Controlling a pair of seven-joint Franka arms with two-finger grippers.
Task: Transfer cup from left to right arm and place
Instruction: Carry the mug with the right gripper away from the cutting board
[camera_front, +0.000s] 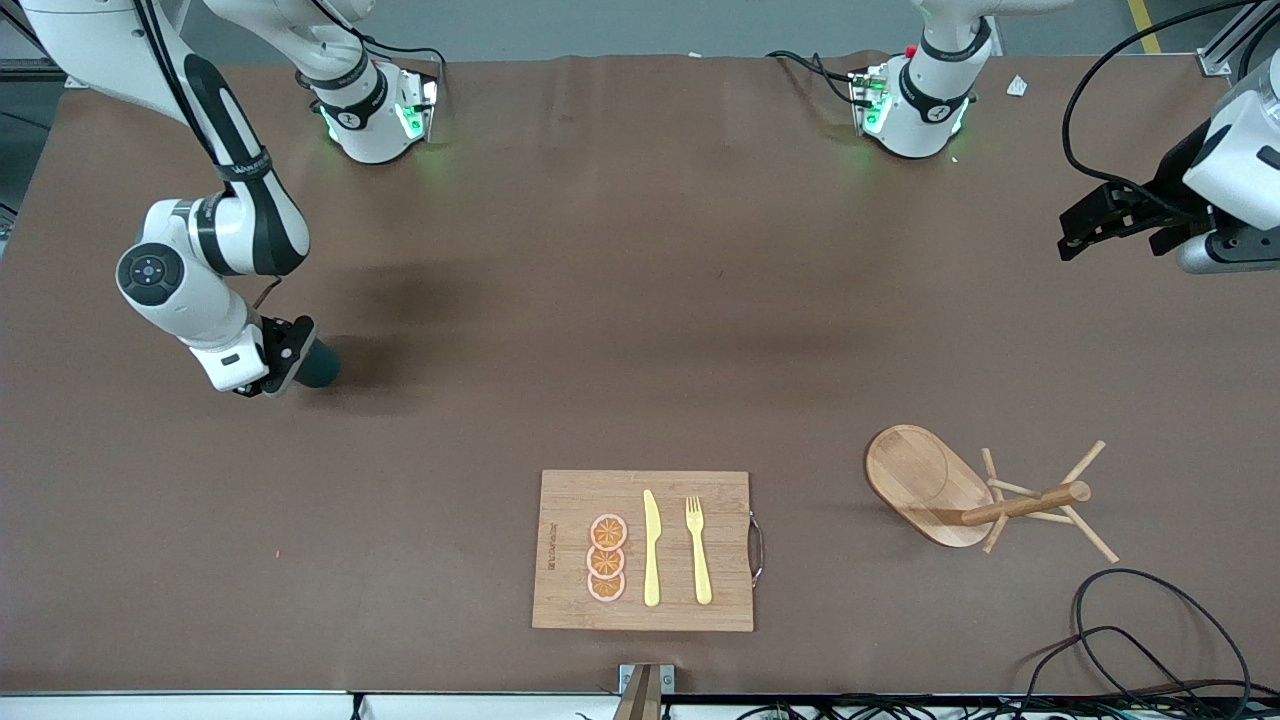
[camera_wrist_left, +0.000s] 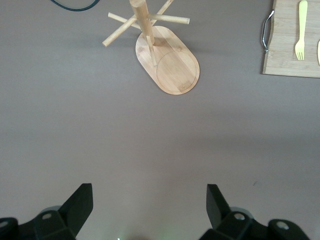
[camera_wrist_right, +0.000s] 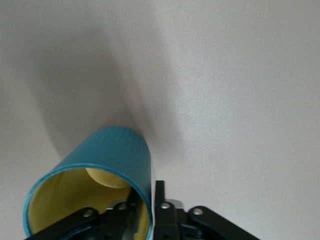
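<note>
The cup (camera_front: 320, 366) is dark teal and upright, low at the table toward the right arm's end. My right gripper (camera_front: 288, 360) is starting to open at its rim. In the right wrist view the cup (camera_wrist_right: 115, 150) shows its yellow-tan inside, with one finger of my right gripper (camera_wrist_right: 147, 200) inside the wall and one outside. The handle is hidden. I cannot tell whether the cup touches the table. My left gripper (camera_front: 1072, 238) is open and empty, raised over the left arm's end of the table; it waits. Its wide-apart fingers frame the left wrist view (camera_wrist_left: 149, 197).
A wooden mug tree (camera_front: 985, 495) on an oval base stands near the front camera toward the left arm's end; it also shows in the left wrist view (camera_wrist_left: 167, 60). A cutting board (camera_front: 560, 540) holds orange slices, a yellow knife and fork. Black cables (camera_front: 1150, 640) lie at the near corner.
</note>
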